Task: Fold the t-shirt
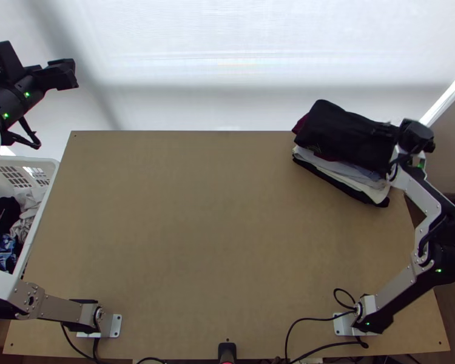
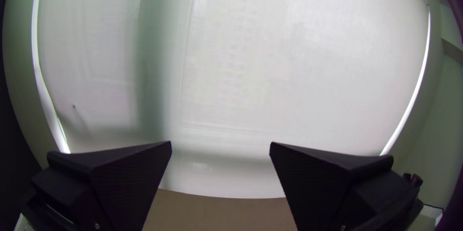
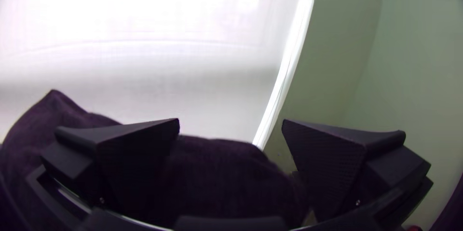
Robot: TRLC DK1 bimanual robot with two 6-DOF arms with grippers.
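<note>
Left of the table (image 1: 197, 212), cut off by the top view's left edge: white basket (image 1: 30, 160) and part of the left arm (image 1: 6, 288). Also left of the table, partly hidden by that arm: jumbled clothes (image 1: 9, 212), too tangled to tell apart. At the table's far right corner, itself hidden: right gripper (image 1: 382, 130), fingertips blurred into black cloth (image 1: 343, 133).

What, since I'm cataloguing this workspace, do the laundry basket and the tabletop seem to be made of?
The laundry basket looks like smooth white moulded plastic: its wall has regular cut-out slots and a rounded rim. The tabletop seems a matte wood-based board, perhaps fibreboard, being evenly brown with no clear grain.
</note>
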